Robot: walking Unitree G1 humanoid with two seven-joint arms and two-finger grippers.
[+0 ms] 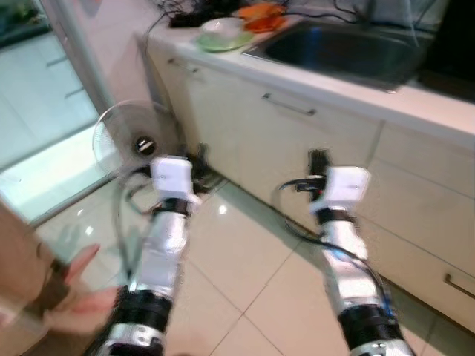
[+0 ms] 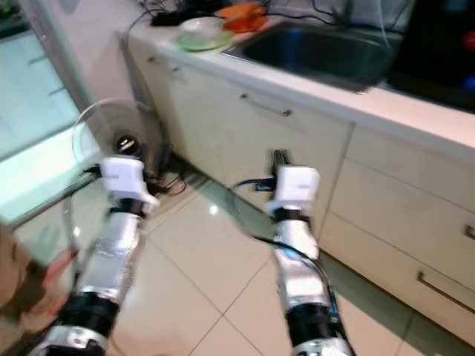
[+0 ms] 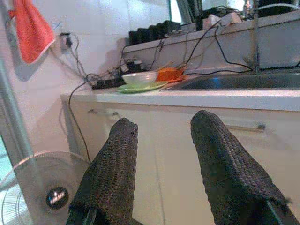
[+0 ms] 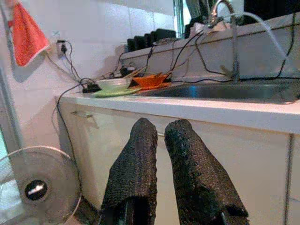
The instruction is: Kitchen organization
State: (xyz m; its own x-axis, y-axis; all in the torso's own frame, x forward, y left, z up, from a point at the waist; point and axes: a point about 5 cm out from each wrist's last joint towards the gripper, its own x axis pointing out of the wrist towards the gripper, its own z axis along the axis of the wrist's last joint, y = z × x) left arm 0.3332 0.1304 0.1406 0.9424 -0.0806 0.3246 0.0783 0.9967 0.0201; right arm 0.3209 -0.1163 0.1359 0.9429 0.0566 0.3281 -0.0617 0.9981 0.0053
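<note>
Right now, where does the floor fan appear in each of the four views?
Left eye view: floor fan at left, below the counter's end.
Right eye view: at left, behind the left arm.
Left wrist view: bottom corner beside the fingers.
Right wrist view: bottom corner.
Shared landmark: green plate beside the sink.

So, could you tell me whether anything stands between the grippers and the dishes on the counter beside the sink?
Nothing visible blocks them. The left gripper and right gripper sit low, facing the cabinet front. The white bowl on its green plate and the orange dish sit above on the countertop.
</note>
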